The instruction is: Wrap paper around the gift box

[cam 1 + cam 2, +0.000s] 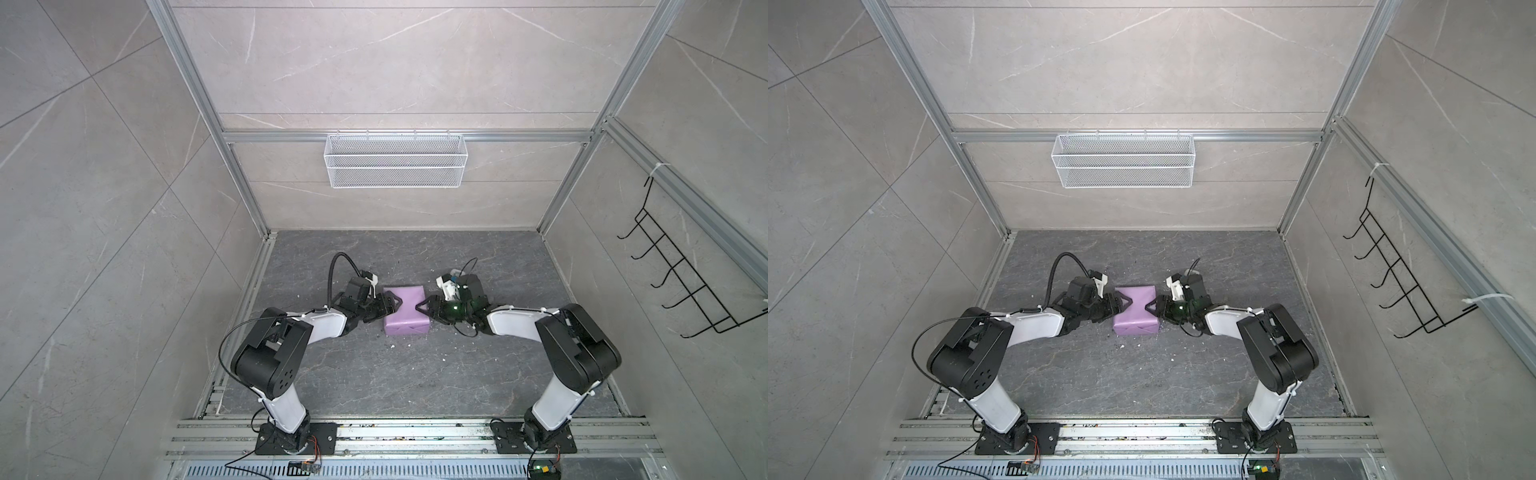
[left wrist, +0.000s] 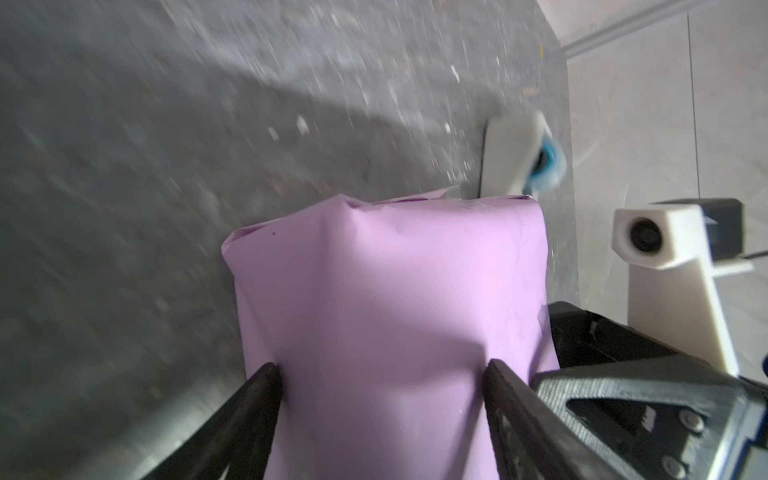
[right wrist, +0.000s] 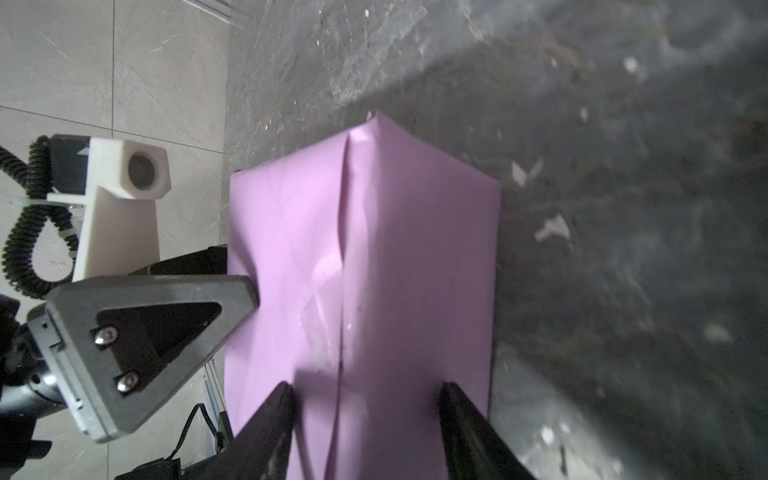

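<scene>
A: The gift box (image 1: 405, 305) is at mid-table (image 1: 374, 374) in a top view, fully covered in lilac paper (image 1: 407, 327). I cannot tell whether it is resting or lifted. The left gripper (image 1: 397, 302) is at its 9 o'clock and the right gripper (image 1: 419, 308) at 3. Both arms are bent, reaching inward low.

B: Left wrist view?

A: Its fingers (image 2: 266, 382) pinch the box's end. A grey-white object with a blue ring shows blurred beyond.

B: Right wrist?

A: Those jaws clamp the opposite end. A taped seam (image 3: 343, 249) appears, unseen from above.

Top views look down; wrist views closely face the paper (image 2: 386, 316).
</scene>
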`<state>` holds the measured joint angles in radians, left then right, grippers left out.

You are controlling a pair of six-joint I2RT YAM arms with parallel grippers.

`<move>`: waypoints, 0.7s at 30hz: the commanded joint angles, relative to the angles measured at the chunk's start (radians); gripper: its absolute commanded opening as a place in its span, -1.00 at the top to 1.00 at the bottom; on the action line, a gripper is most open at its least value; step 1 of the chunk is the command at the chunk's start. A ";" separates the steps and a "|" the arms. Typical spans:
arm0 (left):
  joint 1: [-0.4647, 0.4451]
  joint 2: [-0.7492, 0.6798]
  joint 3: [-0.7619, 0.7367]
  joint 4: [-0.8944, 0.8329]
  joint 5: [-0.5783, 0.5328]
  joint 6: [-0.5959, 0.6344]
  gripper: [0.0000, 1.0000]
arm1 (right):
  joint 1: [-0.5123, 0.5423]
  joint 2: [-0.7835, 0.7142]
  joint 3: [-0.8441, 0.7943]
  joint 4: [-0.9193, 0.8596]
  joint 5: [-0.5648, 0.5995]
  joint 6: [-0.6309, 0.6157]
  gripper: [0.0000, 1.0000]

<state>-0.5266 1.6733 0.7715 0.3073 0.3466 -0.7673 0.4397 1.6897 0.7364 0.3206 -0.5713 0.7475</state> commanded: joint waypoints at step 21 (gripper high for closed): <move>0.173 -0.554 -0.146 -0.144 -0.854 0.560 -1.00 | -0.155 -0.497 0.057 -0.512 0.970 -0.522 -0.99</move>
<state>-0.4080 1.1374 0.6502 0.1265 -0.3565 -0.3092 0.2996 1.1732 0.7811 -0.1577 0.2077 0.3061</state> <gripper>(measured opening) 0.996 0.992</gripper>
